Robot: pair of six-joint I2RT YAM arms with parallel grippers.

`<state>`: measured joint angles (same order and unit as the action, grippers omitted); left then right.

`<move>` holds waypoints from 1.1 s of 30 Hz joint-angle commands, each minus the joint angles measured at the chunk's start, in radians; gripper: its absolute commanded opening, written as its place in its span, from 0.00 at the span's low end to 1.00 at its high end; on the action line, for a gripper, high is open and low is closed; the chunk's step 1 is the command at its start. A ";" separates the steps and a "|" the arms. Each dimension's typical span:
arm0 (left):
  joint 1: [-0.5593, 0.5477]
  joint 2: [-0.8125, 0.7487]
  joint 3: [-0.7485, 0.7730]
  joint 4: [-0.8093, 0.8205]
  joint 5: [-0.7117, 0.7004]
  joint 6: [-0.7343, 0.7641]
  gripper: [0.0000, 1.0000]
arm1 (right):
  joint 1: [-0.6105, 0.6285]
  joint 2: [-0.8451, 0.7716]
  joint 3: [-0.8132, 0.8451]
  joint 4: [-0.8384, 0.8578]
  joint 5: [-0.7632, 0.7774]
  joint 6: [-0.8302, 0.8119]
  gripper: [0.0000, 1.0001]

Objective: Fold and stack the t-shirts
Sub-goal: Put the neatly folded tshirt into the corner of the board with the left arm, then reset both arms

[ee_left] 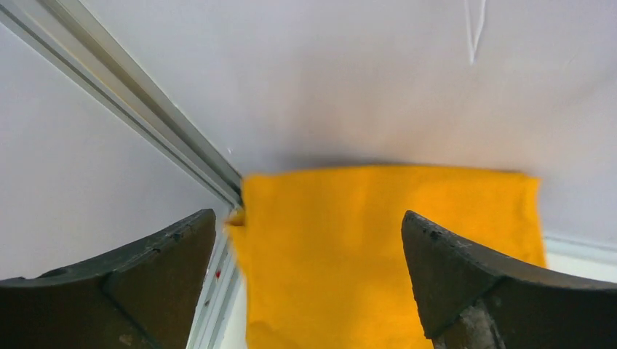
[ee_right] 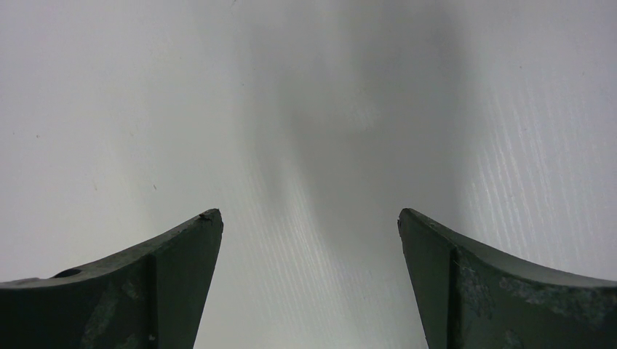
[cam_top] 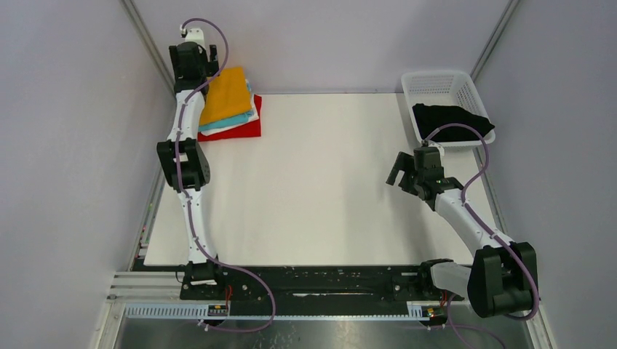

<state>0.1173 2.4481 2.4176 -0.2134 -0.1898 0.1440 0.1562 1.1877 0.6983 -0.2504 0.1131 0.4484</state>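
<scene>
At far-right bench (cam_top: 327, 189) corner: white mesh basket (cam_top: 436, 78) holding black t-shirt (cam_top: 450, 120). Right tool (ee_right: 309, 218) released, above bare bench. Left tool (ee_left: 309, 225) released, over orange-yellow t-shirt (ee_left: 385, 247) topping far-left stack (cam_top: 246, 130).

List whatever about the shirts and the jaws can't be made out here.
- Top view: the teal shirt and red shirt show only as edges under the orange-yellow shirt, so their folds are hidden.
- Top view: the black shirt in the basket is a dark heap, its creases unreadable.
- Left wrist view: the bottom edge and the left gripper, jaws open, cut off the orange-yellow shirt. Contact is unclear.
- Right wrist view: the right gripper, jaws open, shows only table.
</scene>
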 commanded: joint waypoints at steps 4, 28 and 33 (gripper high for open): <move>-0.023 -0.170 -0.062 0.148 0.019 -0.127 0.99 | 0.005 -0.020 0.033 0.007 0.052 0.002 1.00; -0.150 -0.242 -0.444 0.181 0.415 -0.588 0.99 | 0.005 -0.420 -0.143 -0.077 0.078 0.013 0.99; -0.150 -0.181 -0.504 0.198 0.433 -0.658 0.99 | 0.006 -0.357 -0.126 -0.077 0.056 0.010 1.00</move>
<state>-0.0303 2.2498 1.9419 -0.0631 0.1848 -0.4232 0.1566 0.8001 0.5575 -0.3401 0.1650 0.4534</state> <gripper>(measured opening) 0.989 0.993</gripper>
